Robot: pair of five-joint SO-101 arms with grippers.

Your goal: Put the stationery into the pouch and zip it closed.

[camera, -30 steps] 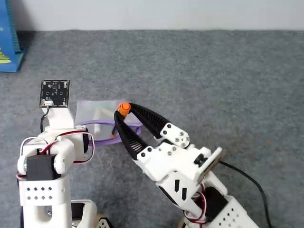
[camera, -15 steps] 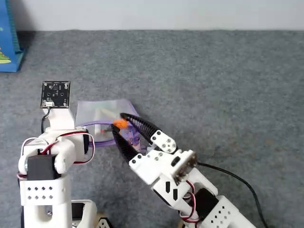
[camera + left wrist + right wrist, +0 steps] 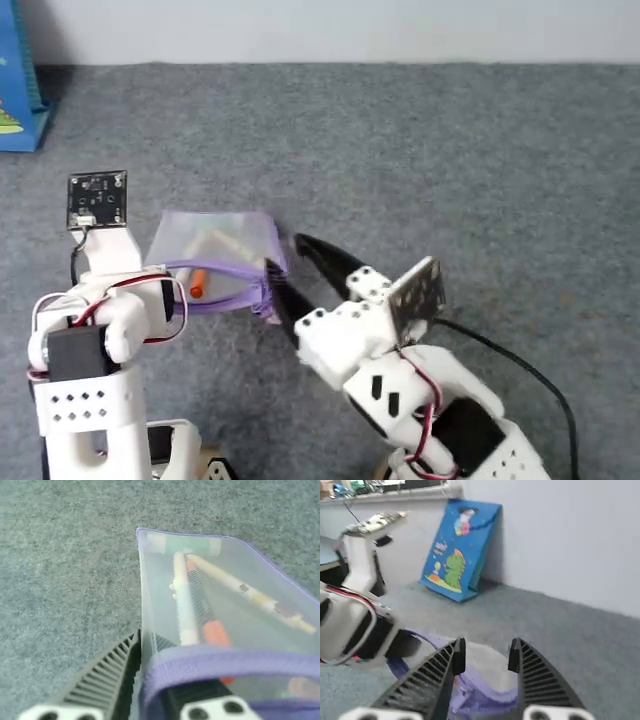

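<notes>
The clear pouch (image 3: 215, 250) with a purple zipper band lies left of centre, its mouth facing the arms. My left gripper (image 3: 146, 652) is shut on the pouch's (image 3: 220, 610) edge by the zipper band. Inside lie an orange-capped marker (image 3: 197, 283), a white pen (image 3: 184, 605) and a cream pencil (image 3: 250, 596). My right gripper (image 3: 283, 252) stands open and holds nothing, its tips at the pouch's right corner. In the right wrist view the gripper (image 3: 486, 652) hangs just above the pouch (image 3: 480, 690).
A blue picture bag (image 3: 18, 75) leans against the wall at the far left; it shows as the bag (image 3: 457, 550) behind the left arm (image 3: 355, 615). Grey carpet (image 3: 450, 160) spreads open to the right and back.
My right gripper carried the orange-capped marker down into the pouch's mouth, let it go and drew back open. The marker now lies inside. The left arm shifted slightly left with the pouch.
</notes>
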